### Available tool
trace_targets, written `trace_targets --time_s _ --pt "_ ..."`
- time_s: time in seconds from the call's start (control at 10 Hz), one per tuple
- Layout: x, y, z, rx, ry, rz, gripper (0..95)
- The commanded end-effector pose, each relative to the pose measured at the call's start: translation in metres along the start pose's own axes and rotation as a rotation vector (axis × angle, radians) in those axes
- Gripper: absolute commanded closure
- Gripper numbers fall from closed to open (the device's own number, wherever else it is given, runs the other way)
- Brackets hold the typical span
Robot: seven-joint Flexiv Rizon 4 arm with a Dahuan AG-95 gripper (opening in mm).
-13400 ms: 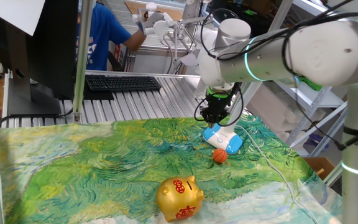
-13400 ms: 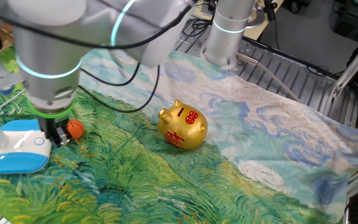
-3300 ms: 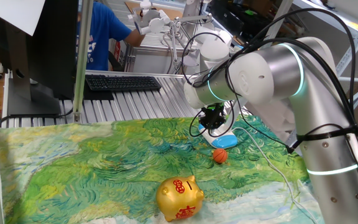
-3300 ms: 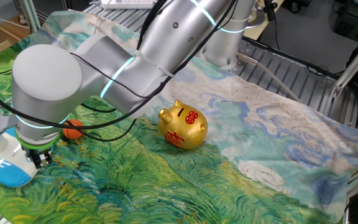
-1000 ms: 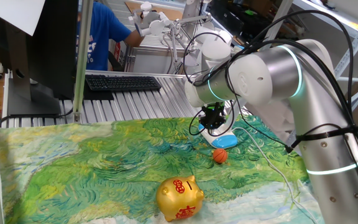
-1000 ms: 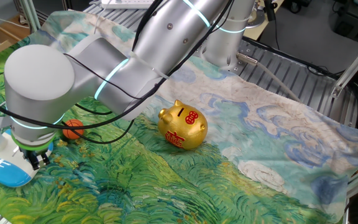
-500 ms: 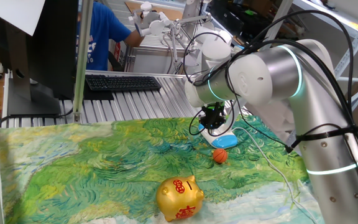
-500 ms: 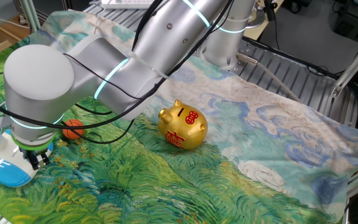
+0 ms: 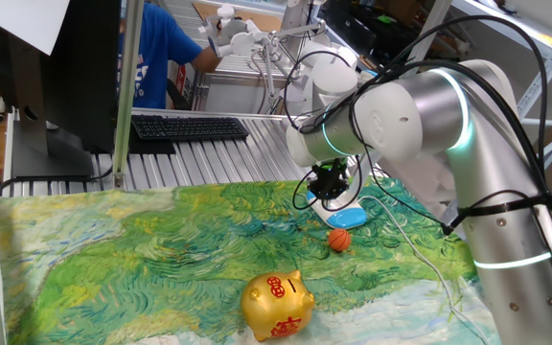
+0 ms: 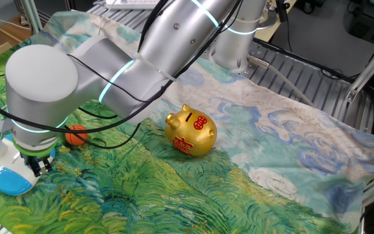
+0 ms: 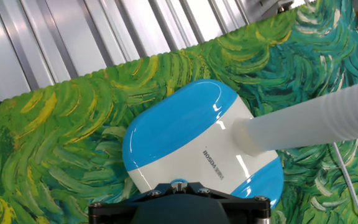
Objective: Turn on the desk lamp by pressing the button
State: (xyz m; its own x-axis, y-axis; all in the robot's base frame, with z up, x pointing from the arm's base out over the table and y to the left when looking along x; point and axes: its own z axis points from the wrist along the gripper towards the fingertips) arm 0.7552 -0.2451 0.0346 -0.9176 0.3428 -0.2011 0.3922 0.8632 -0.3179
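The desk lamp's flat white-and-light-blue base (image 11: 185, 140) lies on the painted cloth, and its white neck (image 11: 316, 121) rises to the right. My gripper (image 9: 329, 189) hangs straight over the base (image 9: 348, 216), very close to it. In the other fixed view the gripper (image 10: 37, 166) stands at the right end of the base (image 10: 2, 177). In the hand view only the gripper's black body (image 11: 179, 200) shows, at the bottom edge over the base's near end. The fingertips are hidden, so I cannot tell whether they are open or shut. The thin white cord (image 9: 420, 254) runs off to the right.
A small orange ball (image 9: 339, 240) lies just in front of the lamp. A gold piggy bank (image 9: 278, 305) stands nearer the front. Behind the cloth's edge is a ribbed metal table (image 11: 73, 37) with a keyboard (image 9: 190, 126). A person in blue (image 9: 151, 57) stands behind.
Nothing visibly moves over the last second. Compared with 13 s ago, the arm has swung into a different pose and the gripper sits lower over the lamp base.
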Motion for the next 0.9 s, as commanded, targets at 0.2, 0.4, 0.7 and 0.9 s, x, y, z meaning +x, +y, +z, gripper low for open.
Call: trace_targets --time_s 0.2,0.4,0.7,0.9 --pt "-0.002 0.001 -0.014 -0.024 0.08 -0.004 95.0" --pt "0.0 0.001 -0.02 -0.054 0.116 0.014 95.0" --pt "0.005 0.001 -0.024 -0.081 0.145 0.031 95.0" --pt "0.009 0.002 -0.028 -0.083 0.15 0.028 95.0"
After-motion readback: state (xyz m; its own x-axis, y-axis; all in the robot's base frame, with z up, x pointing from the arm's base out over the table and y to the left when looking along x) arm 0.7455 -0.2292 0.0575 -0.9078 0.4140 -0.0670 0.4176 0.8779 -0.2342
